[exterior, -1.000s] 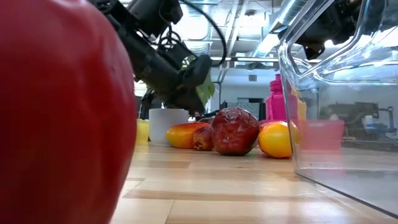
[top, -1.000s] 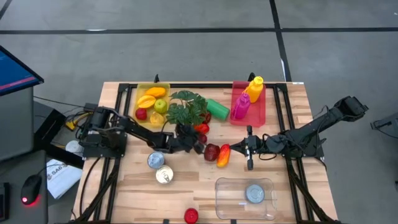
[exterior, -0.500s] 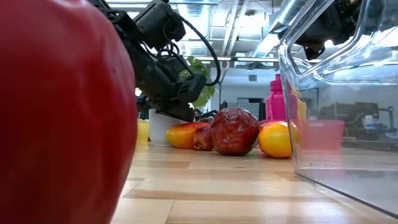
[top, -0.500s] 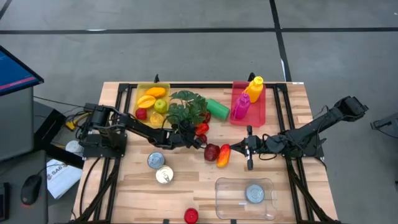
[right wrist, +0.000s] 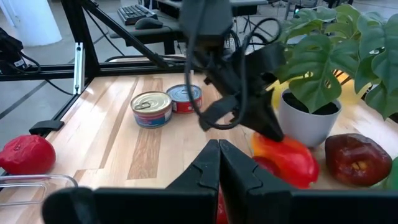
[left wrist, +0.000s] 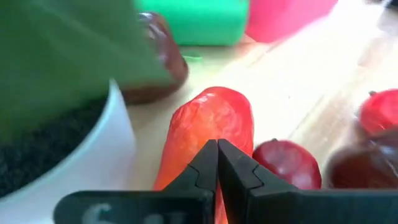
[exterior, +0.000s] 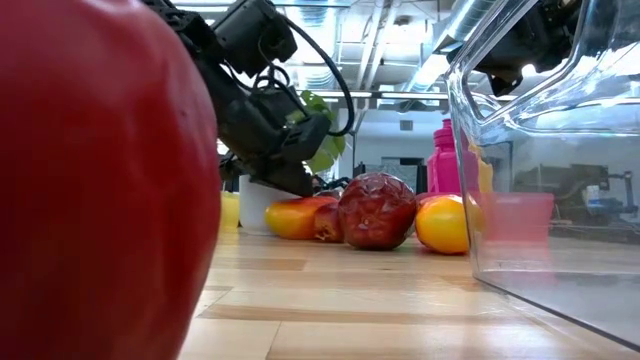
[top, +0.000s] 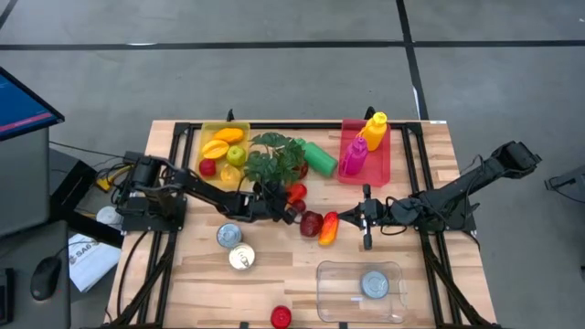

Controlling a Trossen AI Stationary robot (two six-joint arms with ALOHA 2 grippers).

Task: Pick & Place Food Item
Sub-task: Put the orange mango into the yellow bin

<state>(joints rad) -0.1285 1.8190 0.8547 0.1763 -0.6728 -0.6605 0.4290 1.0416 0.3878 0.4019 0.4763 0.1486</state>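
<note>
Left claw (top: 291, 209): closed with nothing between its fingers, reaching in from the tabletop's left edge to the middle, tip sitting low beside the plant pot and pointing at the pepper; shut fingers suggest it is nudging or lining up, not gripping.
Right claw (top: 352, 217): closed and empty, held up near the middle, reaching in from the right edge, its tip above the yellow-orange fruit; it seems to be waiting there.
Pepper (left wrist: 208, 127): red-orange, lying on its side against the pot, right ahead of the left claw's closed tips, probably the item being gone after.
Pot (exterior: 268, 198): white, holding the leafy plant (top: 274, 157), standing toward the back of the tabletop's middle and crowding the pepper, so approach room is looking tight.
Dark red fruit (top: 311, 222): resting at the middle, touching the yellow-orange fruit (top: 328, 228).
Clear tub (top: 358, 292): sitting near the front edge, right of centre, a tin already inside; likely the drop place.
Yellow tray (top: 206, 146): at the back, left of centre, holding mixed fruit.
Pink tray (top: 389, 160): at the back, right of centre, carrying bottles.
Tins (top: 235, 247): two standing toward the front left.
Stage: pick not yet made; fingers would need to open first.
</note>
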